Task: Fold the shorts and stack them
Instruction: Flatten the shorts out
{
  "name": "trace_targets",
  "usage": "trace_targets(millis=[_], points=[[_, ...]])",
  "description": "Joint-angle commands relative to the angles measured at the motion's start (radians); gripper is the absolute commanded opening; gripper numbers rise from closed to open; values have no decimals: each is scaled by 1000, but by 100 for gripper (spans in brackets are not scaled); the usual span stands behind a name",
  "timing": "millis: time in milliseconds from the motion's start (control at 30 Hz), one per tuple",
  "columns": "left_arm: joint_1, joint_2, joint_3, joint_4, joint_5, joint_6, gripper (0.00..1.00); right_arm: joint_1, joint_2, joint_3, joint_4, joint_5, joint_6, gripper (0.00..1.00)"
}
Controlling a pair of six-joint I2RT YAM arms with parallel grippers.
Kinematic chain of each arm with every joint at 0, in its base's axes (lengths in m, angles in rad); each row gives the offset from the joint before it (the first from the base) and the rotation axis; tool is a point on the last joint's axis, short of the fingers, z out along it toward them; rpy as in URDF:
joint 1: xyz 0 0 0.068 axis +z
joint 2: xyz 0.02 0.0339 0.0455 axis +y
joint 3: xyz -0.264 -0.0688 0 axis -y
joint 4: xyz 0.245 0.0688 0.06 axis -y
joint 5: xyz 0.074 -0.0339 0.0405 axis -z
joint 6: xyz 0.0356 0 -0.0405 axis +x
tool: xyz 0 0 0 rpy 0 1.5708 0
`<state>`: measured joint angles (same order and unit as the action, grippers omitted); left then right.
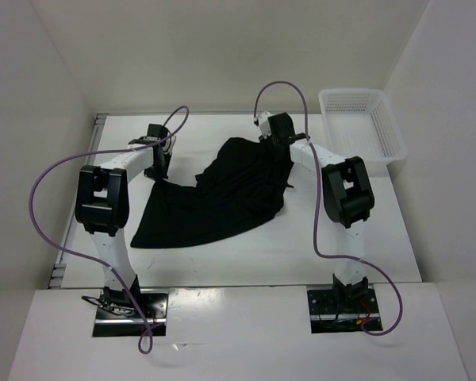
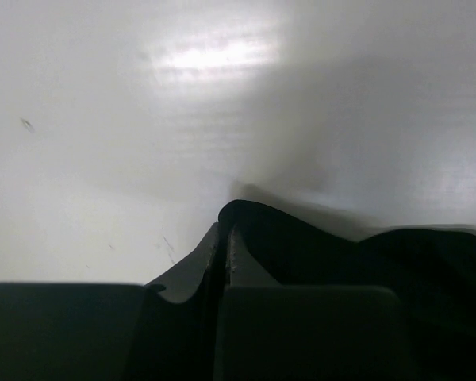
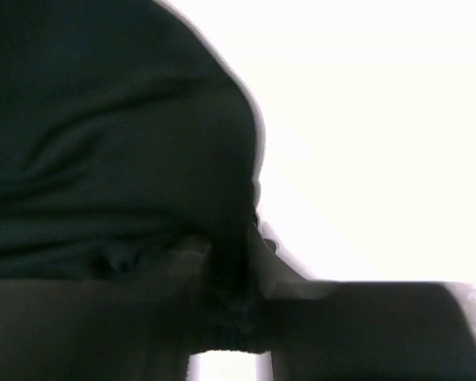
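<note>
We judge the fold to be under way, since our left arm has hold of cloth. At the far-left corner of the shorts [image 1: 214,198], our left gripper [image 1: 159,164] has its fingers pressed together on a thin edge of the fabric, low against the table [image 1: 341,238]. The shorts lie spread but rumpled on the table between the two arms, and their far-right part is drawn up into a peak. At that peak our right gripper [image 1: 276,132] is opening around a thick bunch of cloth, perhaps the waistband; we cannot tell. Next, we think, both points must be held and travel together towards the shorts' near hem, kept taut so the crease falls straight. A white basket [image 1: 354,92] stands beyond the shorts' far-right side, apart from them. The right arm's elbow hangs just right of the shorts and could snag a sweeping fold.
</note>
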<state>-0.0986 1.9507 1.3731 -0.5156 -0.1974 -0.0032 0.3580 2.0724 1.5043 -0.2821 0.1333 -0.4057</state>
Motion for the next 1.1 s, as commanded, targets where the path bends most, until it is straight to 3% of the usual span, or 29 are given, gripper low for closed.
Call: trace_targets(millis=[0,67,100,200,300,333,433,633,1067], points=[[5,51,102,22,-45,3,0,-11,29,193,113,94,38,46],[5,73,136,22,-71,3,0,-11,29,206,104,94,38,75],[5,82,145,32,-71,3,0,-11,14,206,104,94,53,78],[5,91,164,23,-80,3,0,-11,-78,194,6,-47,53,78],[5,91,152,23,-80,3,0,-11,-193,137,-149,-291,44,77],[5,91,143,23,-91,3,0,-11,-246,90,-184,-395,44,77],[5,100,133,23,-102,3,0,-11,-328,-33,-264,-521,35,71],[5,80,100,14,-112,3,0,-11,-402,-222,-319,-584,-16,68],[5,25,23,14,-122,3,0,9,-403,-288,-351,-761,-7,69]])
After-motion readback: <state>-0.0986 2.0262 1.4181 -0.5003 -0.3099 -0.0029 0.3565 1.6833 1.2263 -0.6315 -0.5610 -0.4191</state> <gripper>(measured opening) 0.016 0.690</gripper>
